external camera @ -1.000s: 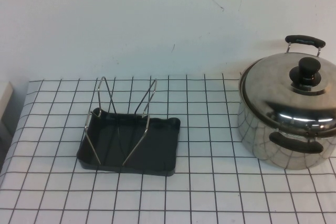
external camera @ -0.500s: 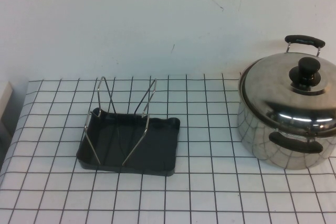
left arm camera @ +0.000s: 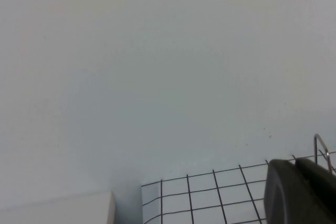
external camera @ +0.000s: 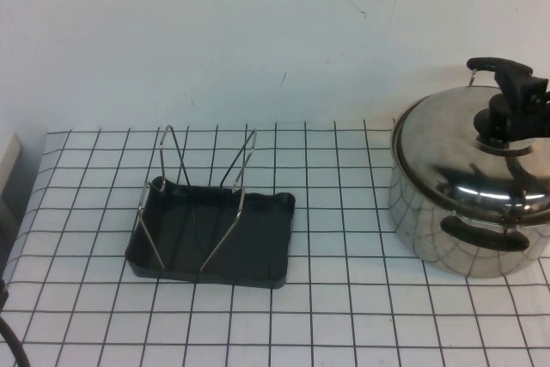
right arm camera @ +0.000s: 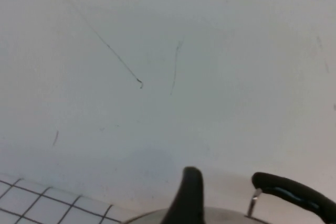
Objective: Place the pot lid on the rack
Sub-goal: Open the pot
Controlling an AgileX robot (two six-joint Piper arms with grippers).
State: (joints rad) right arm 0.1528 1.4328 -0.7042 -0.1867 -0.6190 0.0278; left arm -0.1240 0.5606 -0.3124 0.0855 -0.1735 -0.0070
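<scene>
The pot lid (external camera: 455, 139), shiny and domed, sits on the steel pot (external camera: 430, 229) at the table's right. Its black knob (external camera: 501, 119) is partly covered by my right gripper (external camera: 521, 102), which reaches in from the right edge, open, just above the lid beside the knob. The right wrist view shows one finger (right arm camera: 190, 192) standing alone over the lid's rim. The rack (external camera: 206, 274), silver wire loops in a dark grey tray, stands left of centre with nothing in it. My left gripper (left arm camera: 300, 192) is shut on nothing, off to the table's left.
The pot's black far handle (right arm camera: 294, 195) rises just behind the right gripper, and its front handle (external camera: 483, 234) faces me. A white wall (external camera: 258, 32) backs the checked tablecloth (external camera: 344, 315). One rack wire tip (left arm camera: 321, 148) shows past the left fingers.
My right gripper has come into the high view from the right edge and now hangs over the lid by the knob. Lid, pot and rack have not moved.
</scene>
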